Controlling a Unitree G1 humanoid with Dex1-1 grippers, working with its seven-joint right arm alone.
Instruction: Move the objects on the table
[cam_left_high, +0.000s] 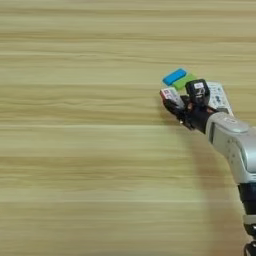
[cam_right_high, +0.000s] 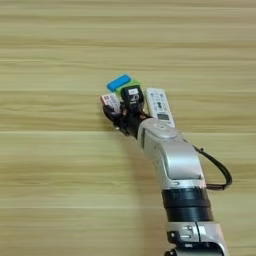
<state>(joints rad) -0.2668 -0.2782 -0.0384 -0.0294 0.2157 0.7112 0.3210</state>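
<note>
Right gripper (cam_right_high: 116, 113): finger state not readable, black parts merge w/ black wrist camera. Green piece (cam_right_high: 134, 83) beyond gripper partly hidden by wrist camera. Remote (cam_right_high: 159, 106), just right of gripper: near end covered by forearm (cam_right_high: 172, 160); buttons too small to read.

One white remote (cam_right_high: 159, 106), one red-edged white box (cam_right_high: 110, 100) — plus one blue piece (cam_right_high: 118, 82), one green (cam_left_high: 185, 80)
</note>
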